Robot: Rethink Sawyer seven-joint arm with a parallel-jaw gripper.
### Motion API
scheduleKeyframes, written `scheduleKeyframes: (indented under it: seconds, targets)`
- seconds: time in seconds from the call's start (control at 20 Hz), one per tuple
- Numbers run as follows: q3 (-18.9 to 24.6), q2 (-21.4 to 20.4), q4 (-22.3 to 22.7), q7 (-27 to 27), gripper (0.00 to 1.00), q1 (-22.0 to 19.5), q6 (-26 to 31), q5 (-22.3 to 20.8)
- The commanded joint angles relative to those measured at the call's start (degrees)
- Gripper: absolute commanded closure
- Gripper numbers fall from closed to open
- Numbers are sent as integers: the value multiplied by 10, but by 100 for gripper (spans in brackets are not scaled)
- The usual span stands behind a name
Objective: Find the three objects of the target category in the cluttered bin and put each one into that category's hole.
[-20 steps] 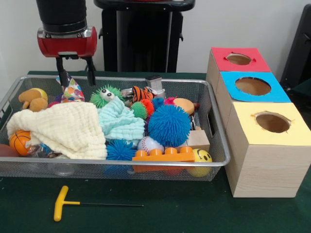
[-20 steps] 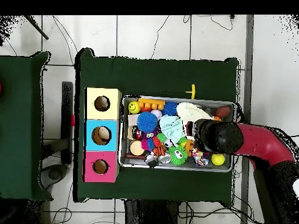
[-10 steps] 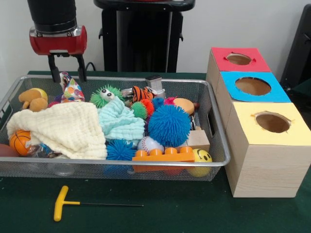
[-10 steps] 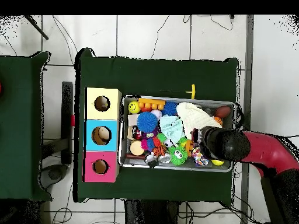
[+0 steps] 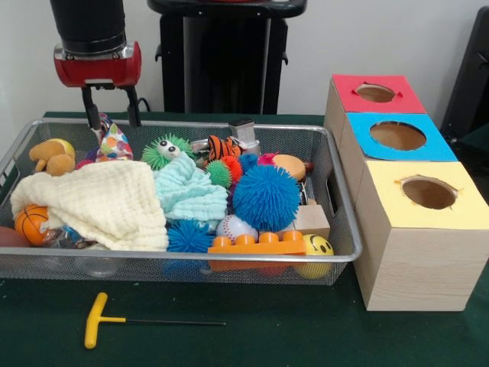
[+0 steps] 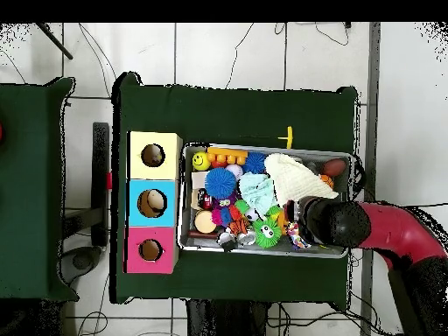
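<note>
The black two-fingered gripper (image 5: pixel 111 112) under the red wrist is held with its jaws spread and empty, poised over the far corner of the wire mesh bin (image 5: pixel 345 229) on the green tabletop (image 5: pixel 267 336). Directly beneath the jaws a crumpled multicoloured patterned cloth (image 5: pixel 114 142) is seen, with a cream waffle-weave cloth (image 5: pixel 103 200) and a pale aqua knitted cloth (image 5: pixel 186 191) lying nearer the camera (these three might be judged the target category, though that cannot be confirmed). A large blue spiky rubber ball (image 5: pixel 266 196) sits well off to one side of the jaws. Nothing is gripped, and no toy can be made out in the red-topped hole (image 5: pixel 375 92), blue-topped hole (image 5: pixel 398 135) or yellow-topped hole (image 5: pixel 429 193), so all three placements appear to remain undone.
</note>
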Motion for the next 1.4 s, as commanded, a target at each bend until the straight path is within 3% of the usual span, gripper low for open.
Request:
scheduleKeyframes:
  seconds: [0.05,1.05,1.4]
  targets:
    - [35,27,24,-84,0,8,-22,-40]
    - [24,92,-18,-74,0,11,-49,-95]
    - [33,66,-35,-102,0,1,-15,-90]
